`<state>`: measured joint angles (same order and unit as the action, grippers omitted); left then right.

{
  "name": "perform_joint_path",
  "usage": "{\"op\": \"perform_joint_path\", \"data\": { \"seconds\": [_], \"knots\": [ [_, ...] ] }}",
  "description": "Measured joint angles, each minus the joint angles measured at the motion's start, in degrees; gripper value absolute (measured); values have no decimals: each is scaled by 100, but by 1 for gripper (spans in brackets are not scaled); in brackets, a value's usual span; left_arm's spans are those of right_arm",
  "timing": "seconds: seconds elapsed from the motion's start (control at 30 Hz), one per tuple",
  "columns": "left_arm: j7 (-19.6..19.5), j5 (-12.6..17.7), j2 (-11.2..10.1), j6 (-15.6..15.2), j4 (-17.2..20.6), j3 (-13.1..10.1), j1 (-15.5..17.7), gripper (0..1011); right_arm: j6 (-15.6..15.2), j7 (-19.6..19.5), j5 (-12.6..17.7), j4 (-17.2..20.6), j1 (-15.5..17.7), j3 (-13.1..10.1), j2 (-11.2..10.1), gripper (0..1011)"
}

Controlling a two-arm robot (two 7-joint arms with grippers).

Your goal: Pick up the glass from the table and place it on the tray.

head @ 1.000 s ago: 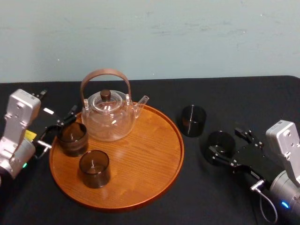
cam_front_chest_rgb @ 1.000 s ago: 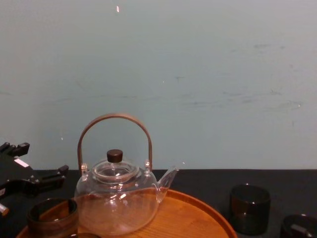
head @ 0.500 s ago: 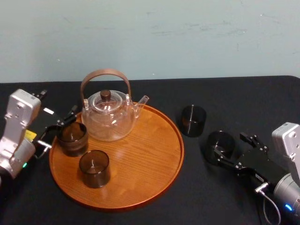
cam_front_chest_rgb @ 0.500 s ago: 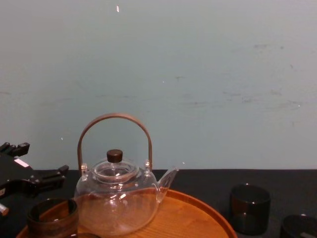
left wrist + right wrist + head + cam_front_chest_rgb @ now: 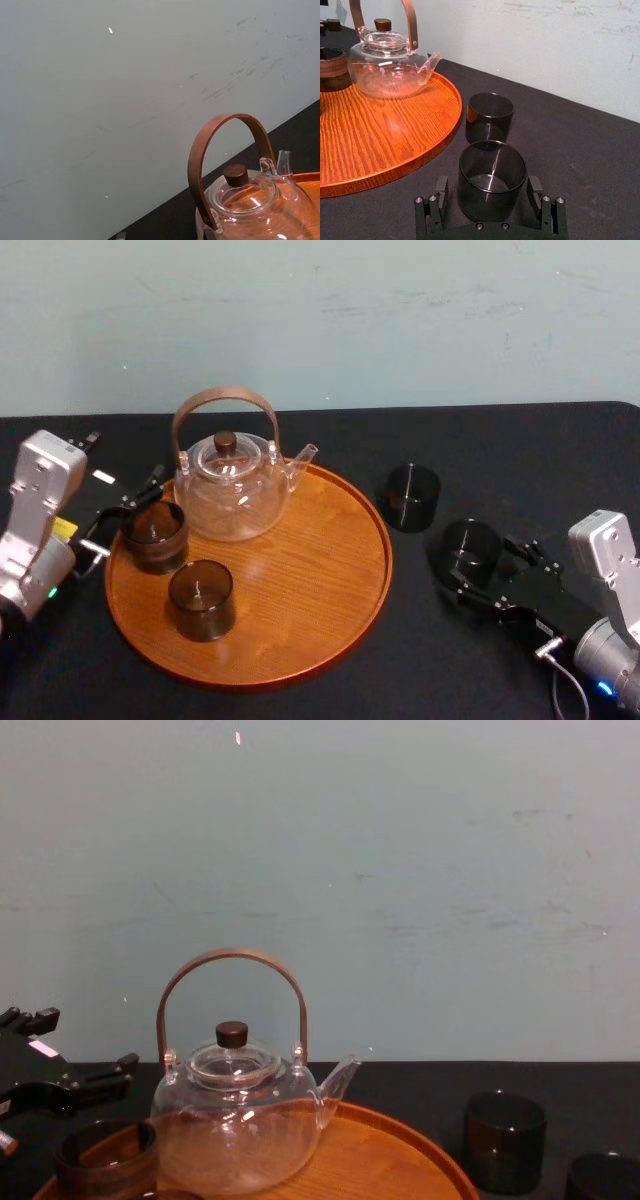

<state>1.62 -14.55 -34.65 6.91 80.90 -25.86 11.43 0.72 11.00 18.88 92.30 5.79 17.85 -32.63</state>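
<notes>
A dark smoked glass point(image 5: 470, 545) stands on the black table to the right of the round wooden tray point(image 5: 300, 580). My right gripper point(image 5: 482, 562) is open with one finger on each side of this glass point(image 5: 492, 175), and small gaps show beside the finger pads point(image 5: 441, 192). A second dark glass point(image 5: 413, 497) stands just behind it, closer to the tray rim point(image 5: 427, 150). My left gripper point(image 5: 125, 512) rests open at the tray's left edge, beside a brown glass point(image 5: 154, 535) that stands on the tray.
A clear glass teapot point(image 5: 232, 485) with a brown arched handle sits at the back of the tray, and another brown glass point(image 5: 201, 598) stands at the front left. The tray's right half is bare wood. A pale wall lies behind the table.
My right arm came down a little, and its fingers still flank the near glass. The glass, the tray's things and the left arm have not moved.
</notes>
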Motion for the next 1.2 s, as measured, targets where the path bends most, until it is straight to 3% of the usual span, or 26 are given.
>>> {"op": "perform_joint_path", "data": {
  "seconds": [0.57,1.2],
  "knots": [
    [0,0,0,0,0,0,0,1002,83,341,-51,-505,-250,-125,323,1002],
    [0,0,0,0,0,0,0,1001,196,908,-193,-1303,-950,-107,764,1002]
  ]
}}
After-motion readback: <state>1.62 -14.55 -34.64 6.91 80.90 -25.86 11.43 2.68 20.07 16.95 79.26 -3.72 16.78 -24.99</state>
